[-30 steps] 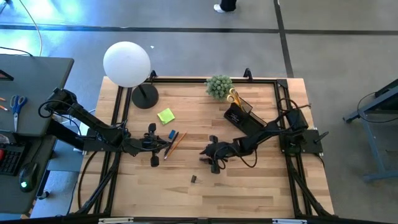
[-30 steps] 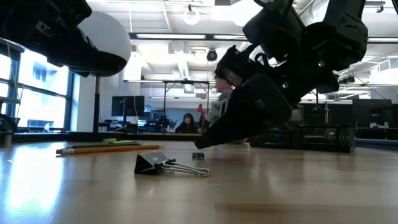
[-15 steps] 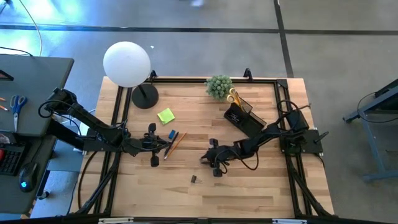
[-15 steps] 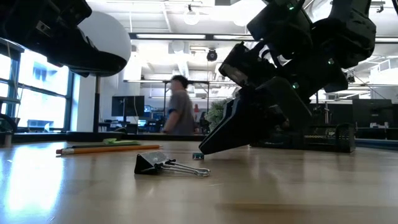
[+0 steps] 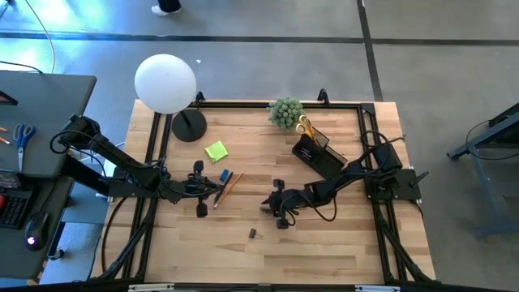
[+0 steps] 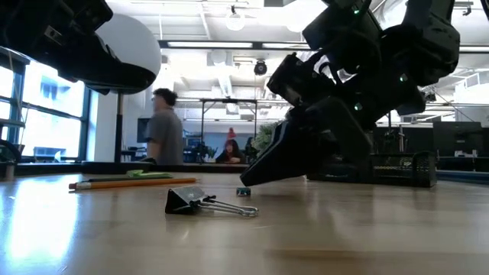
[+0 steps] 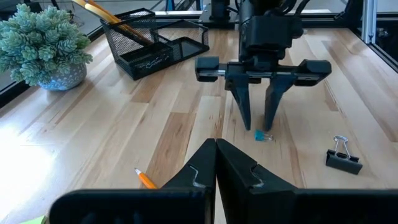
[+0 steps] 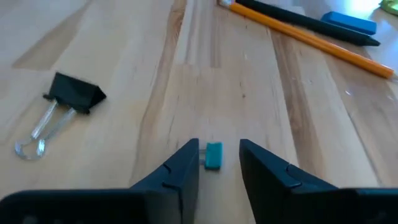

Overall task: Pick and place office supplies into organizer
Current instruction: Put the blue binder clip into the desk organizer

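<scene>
I have the right claw spread around a small teal clip on the table; my left claw waits pressed together nearby.

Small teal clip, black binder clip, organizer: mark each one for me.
small teal clip (image 8: 213, 155): right wrist view, middle of its teal body, between the right tool's fingers.
black binder clip (image 8: 77, 92): right wrist view, on its black body.
organizer (image 7: 151, 53): left wrist view, on its front mesh wall.
</scene>
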